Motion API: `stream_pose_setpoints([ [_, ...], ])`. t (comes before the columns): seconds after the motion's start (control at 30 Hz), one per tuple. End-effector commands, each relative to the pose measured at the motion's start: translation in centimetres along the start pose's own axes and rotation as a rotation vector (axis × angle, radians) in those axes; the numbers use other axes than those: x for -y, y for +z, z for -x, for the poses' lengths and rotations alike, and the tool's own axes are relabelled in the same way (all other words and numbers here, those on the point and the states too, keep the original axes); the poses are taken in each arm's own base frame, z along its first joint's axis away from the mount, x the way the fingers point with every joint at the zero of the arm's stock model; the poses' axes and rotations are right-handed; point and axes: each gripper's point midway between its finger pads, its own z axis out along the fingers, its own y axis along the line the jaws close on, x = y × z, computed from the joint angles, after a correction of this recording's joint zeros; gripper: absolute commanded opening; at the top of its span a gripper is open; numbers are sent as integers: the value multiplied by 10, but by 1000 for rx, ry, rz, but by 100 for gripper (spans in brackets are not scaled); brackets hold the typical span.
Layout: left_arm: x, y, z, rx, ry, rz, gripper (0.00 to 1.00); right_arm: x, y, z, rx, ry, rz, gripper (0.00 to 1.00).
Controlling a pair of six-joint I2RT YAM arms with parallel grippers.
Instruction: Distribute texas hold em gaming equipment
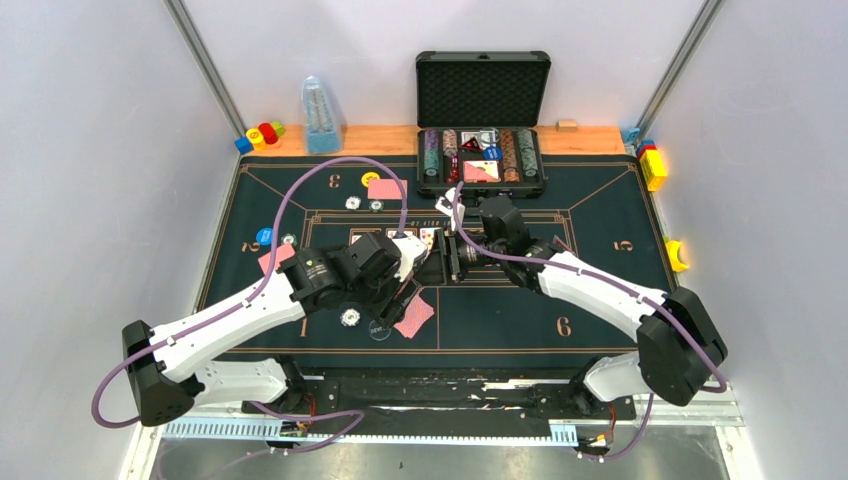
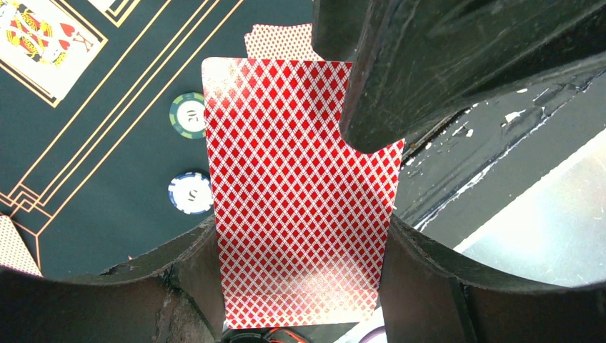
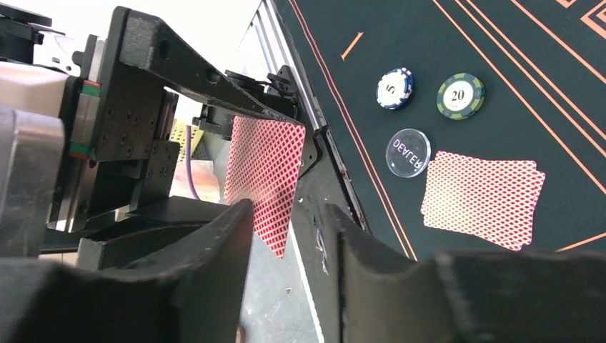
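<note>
3 pale grey walls enclose the space; a wooden strip lines the back.

We identify the left arm and right arm by white link shells joined at black cylindrical joint housings. A purple cable loops along each arm. The fingers are matte black and scuffed. Small dark screws fasten the black mounting plate.

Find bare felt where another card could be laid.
Free: the felt around the 5, right of the chip case; and the strip between the face-down cards and the 6. Crowded: the centre, where the left arm and right arm meet, and the chips on the left.
</note>
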Motion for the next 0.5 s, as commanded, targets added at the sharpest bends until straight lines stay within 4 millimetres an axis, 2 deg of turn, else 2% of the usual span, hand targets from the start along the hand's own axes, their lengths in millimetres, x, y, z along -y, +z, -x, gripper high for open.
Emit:
stream_pose_setpoints([
  [0.0, 2, -8, 12, 60, 4, -13, 0, -19, -8, 15, 49, -61, 21, 38],
  [0.23, 2, -9, 12, 60, 4, -13, 0, -22, -5, 10, 26, -48, 35, 28],
  [0.47, 2, -9, 12, 62, 3, -15, 0, -21, 1, 8, 2, -34, 39, 27],
])
